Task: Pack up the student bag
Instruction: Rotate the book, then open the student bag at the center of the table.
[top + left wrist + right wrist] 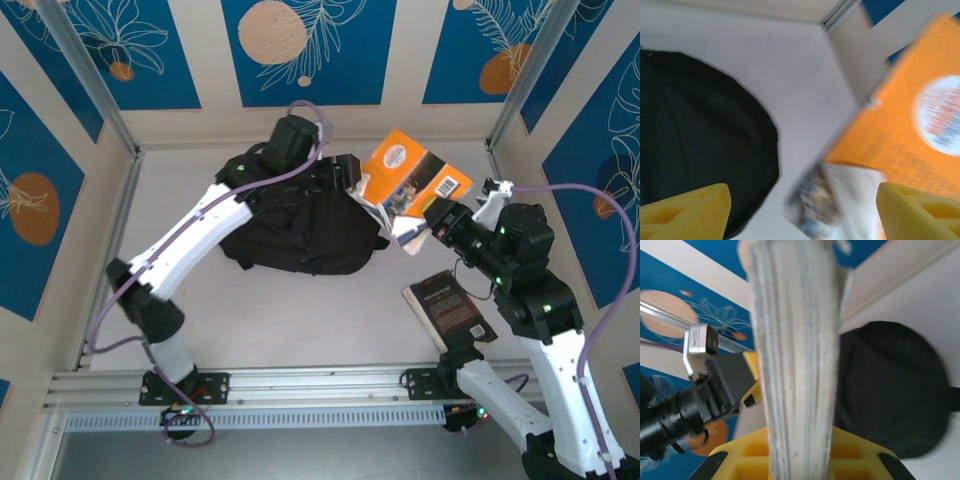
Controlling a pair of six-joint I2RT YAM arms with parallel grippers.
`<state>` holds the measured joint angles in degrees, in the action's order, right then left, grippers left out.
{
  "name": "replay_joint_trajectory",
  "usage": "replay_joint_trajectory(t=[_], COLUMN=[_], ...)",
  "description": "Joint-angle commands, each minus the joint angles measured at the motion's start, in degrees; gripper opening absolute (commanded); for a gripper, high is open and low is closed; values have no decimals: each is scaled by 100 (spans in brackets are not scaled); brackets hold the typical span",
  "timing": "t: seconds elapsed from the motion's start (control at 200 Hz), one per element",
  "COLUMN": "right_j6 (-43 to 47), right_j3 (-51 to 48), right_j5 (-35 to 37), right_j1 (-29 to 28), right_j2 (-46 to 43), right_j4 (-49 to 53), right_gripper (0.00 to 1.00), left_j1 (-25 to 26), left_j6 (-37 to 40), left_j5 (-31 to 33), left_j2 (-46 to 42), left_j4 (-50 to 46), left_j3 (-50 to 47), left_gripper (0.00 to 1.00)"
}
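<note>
The student bag (300, 225) is a large black backpack lying in the middle of the table; it also appears as the bag (700, 135) and the bag (890, 390) in the wrist views. My right gripper (428, 225) is shut on an orange book (410, 172), held up in the air by the bag's right end. The book's page edge (795, 365) stands between my right gripper's (800, 452) yellow jaws. My left gripper (345, 176) hovers over the bag's right top corner. It is the open left gripper (805, 215), its fingers (690, 210) wide apart, empty, facing the orange book (910, 125).
A flat dark book with gold print (452, 308) lies on the table near the right arm's base. Walls and metal posts close in the back and sides. The left gripper's body (725, 382) sits close to the left of the held book.
</note>
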<state>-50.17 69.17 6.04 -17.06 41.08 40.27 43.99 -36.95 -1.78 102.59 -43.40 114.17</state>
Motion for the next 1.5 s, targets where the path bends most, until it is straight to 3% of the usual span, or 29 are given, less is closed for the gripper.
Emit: replay_joint_trajectory(t=[0.0,0.14,0.235,0.585,0.76,0.89,1.05,1.215,1.495], right_j6=[933,907,834,865,770,730,730,820,1014], right_j3=[324,230,161,-10,-108,-192,-237,-237,-73], right_j5=[490,523,571,365,203,91,20,15,647], right_j1=[54,70,77,90,98,105,117,124,142], right_j2=[-69,-243,-359,-539,-590,-627,-636,-622,-387], right_j4=[1271,1447,1499,1565,1504,1427,1318,1183,1276], right_gripper=[0,0,0,0,0,0,0,0,0], left_j1=[36,2,-141,-375,-444,-699,-783,-794,-919], left_j6=[677,1067,1308,1193,1140,1029,1110,1094,1117], left_j5=[840,1965,2371,1655,2352,2229,1572,1143,657], left_j2=[578,989,1239,1616,1818,1773,1695,1186,-28], left_j4=[-1685,-2098,-2243,-1680,-1770,-1446,-1148,-899,-760], left_j3=[576,817,764,82,15,-379,-601,-931,-1208], left_gripper=[78,79,79,80,78,65,27,1,0])
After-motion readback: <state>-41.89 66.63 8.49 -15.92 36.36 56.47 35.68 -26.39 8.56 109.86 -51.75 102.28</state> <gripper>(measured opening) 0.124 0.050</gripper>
